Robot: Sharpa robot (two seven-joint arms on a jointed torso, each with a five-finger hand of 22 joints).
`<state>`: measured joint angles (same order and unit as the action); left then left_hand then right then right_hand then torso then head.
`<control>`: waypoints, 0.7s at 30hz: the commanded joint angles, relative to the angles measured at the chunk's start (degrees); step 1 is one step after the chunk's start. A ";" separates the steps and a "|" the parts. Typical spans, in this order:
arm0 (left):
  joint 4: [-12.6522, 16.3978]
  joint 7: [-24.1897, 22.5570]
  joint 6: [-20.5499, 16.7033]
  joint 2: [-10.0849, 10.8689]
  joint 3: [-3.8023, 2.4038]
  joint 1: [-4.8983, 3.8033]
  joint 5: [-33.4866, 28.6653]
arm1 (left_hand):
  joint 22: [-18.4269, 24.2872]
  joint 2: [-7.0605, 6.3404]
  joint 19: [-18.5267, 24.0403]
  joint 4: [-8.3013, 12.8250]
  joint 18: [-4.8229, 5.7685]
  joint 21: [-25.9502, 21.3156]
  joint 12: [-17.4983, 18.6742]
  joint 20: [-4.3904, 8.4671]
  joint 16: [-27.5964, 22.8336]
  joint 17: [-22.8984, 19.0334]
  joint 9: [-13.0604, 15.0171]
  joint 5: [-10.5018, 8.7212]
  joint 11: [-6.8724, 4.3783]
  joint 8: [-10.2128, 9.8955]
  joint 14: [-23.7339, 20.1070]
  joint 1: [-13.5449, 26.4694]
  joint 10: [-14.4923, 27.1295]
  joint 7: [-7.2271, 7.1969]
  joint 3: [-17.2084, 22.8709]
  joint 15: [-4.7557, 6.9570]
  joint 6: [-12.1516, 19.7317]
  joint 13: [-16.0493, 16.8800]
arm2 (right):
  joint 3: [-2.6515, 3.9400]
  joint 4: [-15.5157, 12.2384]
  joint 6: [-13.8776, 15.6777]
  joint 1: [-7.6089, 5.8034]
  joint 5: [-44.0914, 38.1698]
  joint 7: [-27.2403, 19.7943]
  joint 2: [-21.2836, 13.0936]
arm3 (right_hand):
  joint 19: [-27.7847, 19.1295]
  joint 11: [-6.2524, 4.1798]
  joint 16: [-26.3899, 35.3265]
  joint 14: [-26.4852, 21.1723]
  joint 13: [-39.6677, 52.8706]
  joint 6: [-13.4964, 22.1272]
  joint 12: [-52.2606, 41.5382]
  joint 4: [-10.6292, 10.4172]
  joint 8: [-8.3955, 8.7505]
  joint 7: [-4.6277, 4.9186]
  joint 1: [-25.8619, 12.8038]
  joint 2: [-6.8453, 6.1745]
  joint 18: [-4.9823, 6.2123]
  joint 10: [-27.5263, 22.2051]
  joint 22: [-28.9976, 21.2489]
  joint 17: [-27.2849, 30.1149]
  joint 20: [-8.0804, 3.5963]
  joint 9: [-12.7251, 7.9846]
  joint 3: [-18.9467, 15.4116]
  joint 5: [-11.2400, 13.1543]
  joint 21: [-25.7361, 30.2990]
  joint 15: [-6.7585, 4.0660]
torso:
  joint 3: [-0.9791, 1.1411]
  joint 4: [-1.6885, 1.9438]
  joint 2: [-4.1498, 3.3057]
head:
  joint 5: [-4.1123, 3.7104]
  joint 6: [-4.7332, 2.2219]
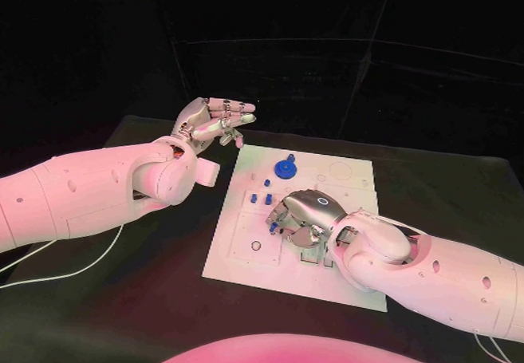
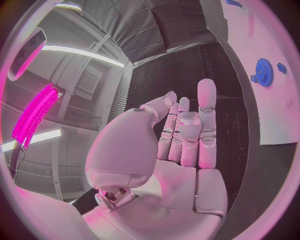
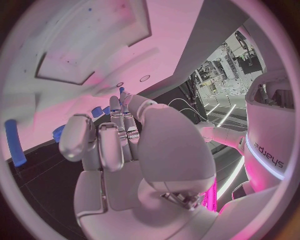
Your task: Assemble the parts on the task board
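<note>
Over the task board's middle, my right hand point(image 1: 304, 219) hangs palm-down, fingers point(image 3: 119, 112) curled in toward the white plate. Can't tell from the head view whether they hold a part; wrist view shows the fingertips bunched close together w/ small blue bits just past them, maybe touching, too blurred to say. A blue rod-like piece point(image 3: 15, 142) sits off to one side in that wrist view, apart from the fingers.

My left hand point(image 1: 219, 120) is up off the table beyond the board's far-left corner, fingers point(image 2: 206, 120) fairly straight and close together, nothing in them. It's well apart from the board and touches no part.

Task board point(image 1: 248, 261) lies flat on the black table point(image 1: 131, 305), roughly btwn my two arms. On its far end a blue gear point(image 1: 286, 168) stands w/ a short peg rising from it; the left wrist view shows the same gear point(image 2: 265, 71) on the white plate w/ a smaller blue piece just beside it. Several small blue pegs point(image 1: 261, 197) stand in the board's left-middle area, just beside my right hand's fingertips. Near the left edge there's a small ring mark point(image 1: 255, 246) on the plate.
</note>
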<state>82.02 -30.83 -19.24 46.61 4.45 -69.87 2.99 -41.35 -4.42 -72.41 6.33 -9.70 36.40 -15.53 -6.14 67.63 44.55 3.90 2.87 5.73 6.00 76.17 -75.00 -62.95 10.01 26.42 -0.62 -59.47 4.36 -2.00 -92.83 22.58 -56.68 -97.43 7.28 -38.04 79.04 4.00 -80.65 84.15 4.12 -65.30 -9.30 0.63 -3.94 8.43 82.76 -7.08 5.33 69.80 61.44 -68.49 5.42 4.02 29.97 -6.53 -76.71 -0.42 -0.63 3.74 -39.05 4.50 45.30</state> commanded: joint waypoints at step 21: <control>-0.27 -0.04 0.79 -0.16 -0.06 -0.10 -0.12 | 0.07 0.49 0.17 0.29 -0.75 -0.21 -0.35 -0.02 -0.10 0.01 -0.01 -0.07 -0.01 0.06 -0.44 -0.17 0.42 0.16 -0.15 0.00 0.14 0.06 | 0.01 -0.08 -2.81 -0.06 -1.54 0.73 0.10 | 0.13 -0.03 -0.28 2.18 0.08 -0.58 0.16 0.17 -0.11 -0.16 -0.73 -0.30 0.06 0.48 -0.03 -0.08 -0.15 0.08 -0.02 -0.36 -0.14 -0.32 | -0.04 0.00 0.00 | 0.13 0.23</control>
<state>81.74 -30.77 -19.18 46.51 4.45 -69.86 2.99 -41.36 -4.42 -72.41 6.33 -9.69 36.40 -15.53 -6.14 67.63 44.55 3.90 2.87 5.73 6.00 76.17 -75.00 -62.95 10.01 26.42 -0.63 -59.47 4.36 -1.99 -92.84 21.24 -56.68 -98.40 7.94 -37.98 79.04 4.00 -80.65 84.15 4.13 -65.50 -9.30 0.63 -3.93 8.22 82.54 -7.30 5.33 69.80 61.45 -68.55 5.42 4.05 29.97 -6.53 -76.71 -0.42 -0.66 3.77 -39.05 4.56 45.51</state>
